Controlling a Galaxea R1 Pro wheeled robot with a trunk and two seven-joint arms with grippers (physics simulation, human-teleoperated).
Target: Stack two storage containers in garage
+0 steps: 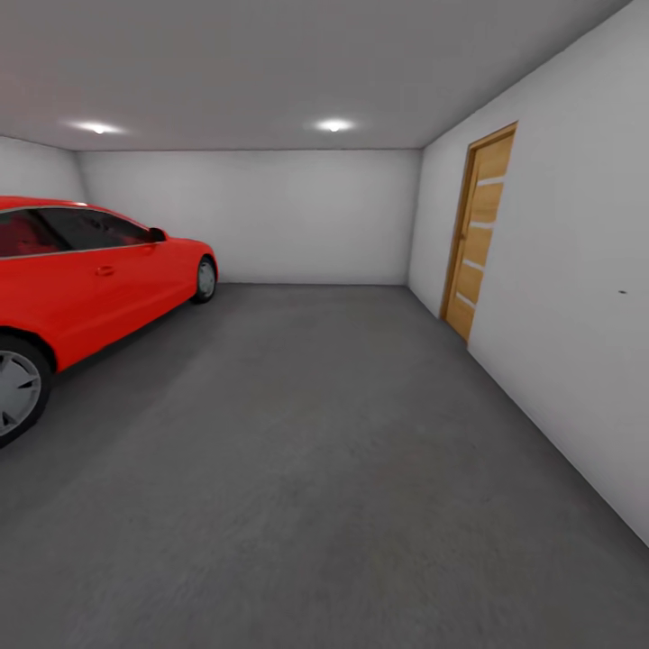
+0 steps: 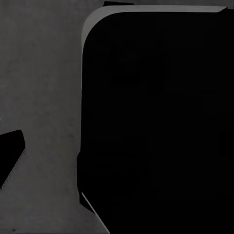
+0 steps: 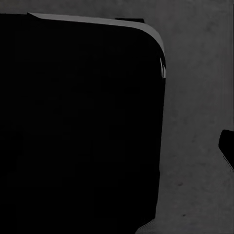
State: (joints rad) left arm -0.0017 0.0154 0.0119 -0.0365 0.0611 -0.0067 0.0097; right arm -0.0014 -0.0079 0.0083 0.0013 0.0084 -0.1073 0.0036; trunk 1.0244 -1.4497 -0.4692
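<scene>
- Head view: the garage, with the floor [image 1: 324,469] dark grey and rough, running back to a plain white far wall [image 1: 252,216].
- Red car [image 1: 81,279] parked at the left, side-on, its front wheel [image 1: 206,278] towards the far wall, its nearer wheel [image 1: 16,388] cut by the frame edge.
- Wooden plank door [image 1: 479,230] set in the right-hand white wall [image 1: 568,297], shut.
- Two ceiling lights [image 1: 333,125] lit overhead.
- Left wrist view: a large black rounded body [image 2: 156,126] close to the camera, with grey concrete floor beyond it. A small dark shape [image 2: 10,155] sits at one edge; too dark to tell what it is.
- Right wrist view: the same sort of black rounded mass [image 3: 78,126] over grey floor, and a dark fragment [image 3: 227,146] at the frame edge.
- Fingers of either gripper cannot be made out, so released or clenched cannot be told.
- No container position can be given relative to either gripper.
</scene>
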